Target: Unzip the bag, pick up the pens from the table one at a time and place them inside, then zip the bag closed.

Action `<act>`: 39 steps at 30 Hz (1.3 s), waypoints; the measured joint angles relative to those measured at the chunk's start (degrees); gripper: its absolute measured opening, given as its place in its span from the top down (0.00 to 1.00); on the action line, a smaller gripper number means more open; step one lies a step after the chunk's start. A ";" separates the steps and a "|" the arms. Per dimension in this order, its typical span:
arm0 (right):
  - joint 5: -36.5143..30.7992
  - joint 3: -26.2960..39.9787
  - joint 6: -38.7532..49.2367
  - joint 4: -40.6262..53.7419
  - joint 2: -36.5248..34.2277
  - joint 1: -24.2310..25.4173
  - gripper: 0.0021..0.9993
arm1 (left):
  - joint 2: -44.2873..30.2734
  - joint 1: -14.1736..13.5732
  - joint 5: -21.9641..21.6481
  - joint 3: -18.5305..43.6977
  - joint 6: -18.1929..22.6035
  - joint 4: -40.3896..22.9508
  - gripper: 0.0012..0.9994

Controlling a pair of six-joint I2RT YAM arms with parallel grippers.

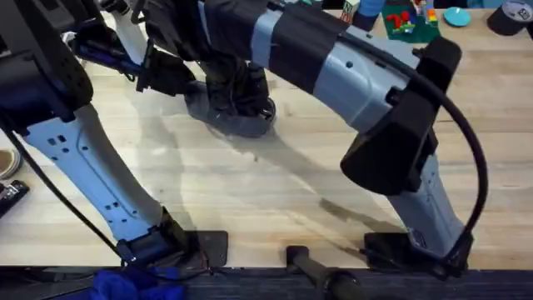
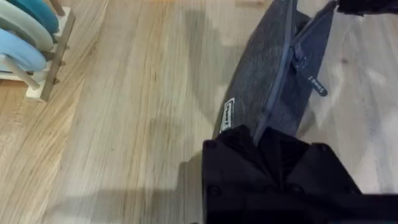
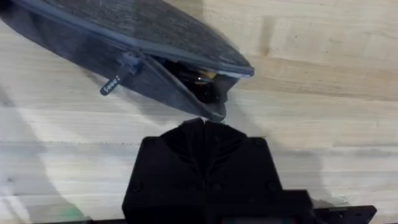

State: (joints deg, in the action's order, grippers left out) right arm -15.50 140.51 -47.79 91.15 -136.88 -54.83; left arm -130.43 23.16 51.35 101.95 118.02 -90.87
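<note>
Overhead view: both arms reach to the upper centre of the frame, where the bag (image 1: 237, 117) lies on the table (image 1: 275, 192), largely covered by the two wrists. Left wrist view: the left gripper (image 2: 258, 134) is clamped on one end of the bag (image 2: 267, 74), the fabric running out from between its black fingers toward the upper right of the frame; the zipper line is closed along this stretch, with the pull tab (image 2: 314, 82) hanging just past the slider. Right wrist view: the right gripper (image 3: 208, 121) sits at the opposite end of the bag (image 3: 137, 37), where the zipper gapes and a dark interior with a small glint shows; its fingertips meet just beside the lower lip of the opening, holding nothing. The pull tab (image 3: 115, 81) lies mid-length. Judged step: the closing phase, with the bag held at one end only, by the left gripper, and the mouth half open. The next move calls for one gripper to take the tab and draw the slider toward the open end while the other keeps the fabric taut.
</note>
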 joint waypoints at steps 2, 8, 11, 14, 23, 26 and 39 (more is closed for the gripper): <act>-0.16 0.00 -0.20 0.07 -0.02 0.13 0.97 | 0.00 0.00 0.00 0.00 0.00 0.00 0.96; -0.49 0.02 -0.24 -0.24 0.13 0.28 0.97 | 0.00 0.00 0.00 0.00 0.00 0.02 0.96; -1.06 0.02 -0.24 0.39 1.15 0.52 0.97 | 0.00 0.00 0.00 0.00 0.00 0.02 0.96; -1.38 0.04 -0.50 1.44 2.98 0.96 0.97 | -0.02 0.00 0.02 0.00 0.00 0.00 0.96; -1.72 0.09 -1.81 1.36 7.09 2.10 0.97 | 0.00 0.00 0.02 0.00 0.00 0.02 0.96; -1.78 0.09 -1.91 1.42 7.80 2.38 0.97 | 0.00 0.00 0.02 0.00 0.00 0.02 0.96; -2.91 0.09 -1.92 1.49 8.60 3.54 0.97 | 0.00 0.00 0.02 0.00 0.00 0.02 0.96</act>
State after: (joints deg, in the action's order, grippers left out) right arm -18.40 140.59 -49.71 92.64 -128.28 -51.29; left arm -130.43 23.16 51.37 101.95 118.02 -90.85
